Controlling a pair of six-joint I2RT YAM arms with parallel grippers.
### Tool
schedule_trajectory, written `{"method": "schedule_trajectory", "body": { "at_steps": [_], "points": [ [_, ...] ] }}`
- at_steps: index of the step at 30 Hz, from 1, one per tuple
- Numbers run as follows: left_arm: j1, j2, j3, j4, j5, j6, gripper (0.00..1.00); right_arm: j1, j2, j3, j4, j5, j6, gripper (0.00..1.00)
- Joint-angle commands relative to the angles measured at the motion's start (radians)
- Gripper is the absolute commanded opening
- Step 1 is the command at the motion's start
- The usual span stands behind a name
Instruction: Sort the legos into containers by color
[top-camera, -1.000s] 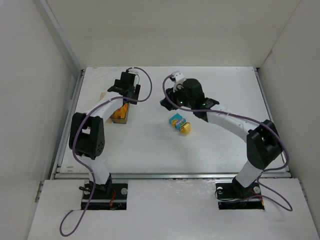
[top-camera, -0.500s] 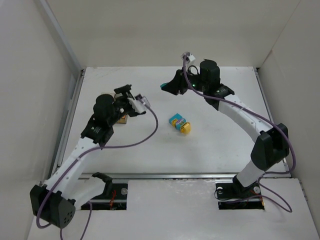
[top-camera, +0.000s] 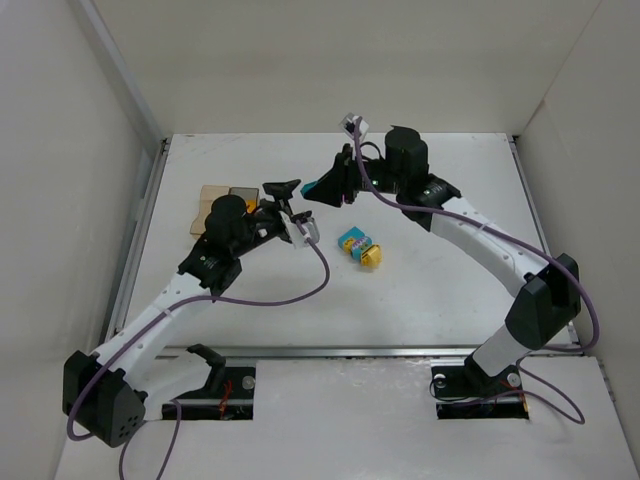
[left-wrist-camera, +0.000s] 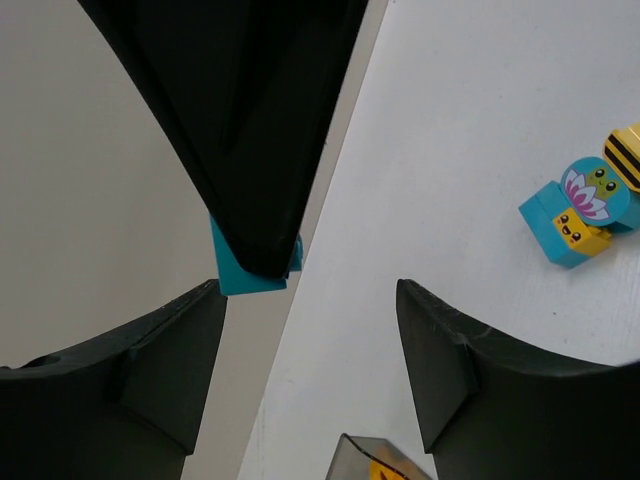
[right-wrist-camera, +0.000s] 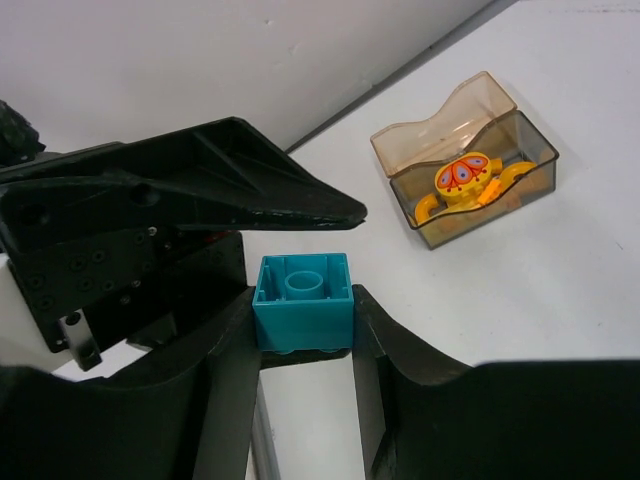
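My right gripper (right-wrist-camera: 302, 318) is shut on a cyan brick (right-wrist-camera: 302, 298), held in the air left of the table's middle (top-camera: 322, 190). My left gripper (left-wrist-camera: 308, 300) stands open and empty right beside it, and the cyan brick (left-wrist-camera: 252, 272) hangs just beyond its left finger. The containers (right-wrist-camera: 465, 150) lie further left: a tan-clear box (top-camera: 208, 197) joined to a smoky grey box (top-camera: 240, 193) that holds orange pieces (right-wrist-camera: 462, 180). A cluster of cyan and yellow legos (top-camera: 358, 246) rests on the table near the middle.
White walls enclose the table on three sides. The back wall's foot (left-wrist-camera: 330, 190) runs close behind both grippers. The two arms' fingers nearly touch above the table, between the containers and the cluster of legos (left-wrist-camera: 585, 215).
My left arm has swung away from the containers toward the middle, its gripper now facing the right gripper. The right gripper has shifted left with the cyan brick.
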Motion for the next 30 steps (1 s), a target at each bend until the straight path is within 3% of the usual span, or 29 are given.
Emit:
{"method": "schedule_trajectory", "body": {
  "at_steps": [1, 23, 27, 28, 30],
  "points": [
    [-0.018, -0.006, 0.053, 0.077, 0.035, -0.017, 0.65, 0.008, -0.027, 0.014, 0.023, -0.022, -0.004, 0.0],
    [-0.028, 0.015, 0.093, 0.103, 0.066, -0.08, 0.23, 0.008, 0.02, 0.003, 0.023, -0.039, 0.024, 0.0],
    [-0.028, 0.024, 0.102, 0.103, 0.066, -0.08, 0.05, 0.008, 0.039, 0.014, 0.023, -0.05, 0.024, 0.0],
    [-0.028, 0.024, 0.102, 0.103, 0.066, -0.08, 0.0, 0.008, 0.039, 0.014, 0.023, -0.05, 0.024, 0.02],
    [-0.028, 0.034, 0.102, 0.103, 0.057, -0.09, 0.0, 0.008, 0.048, 0.023, 0.023, -0.061, 0.024, 0.1]
  ]
}}
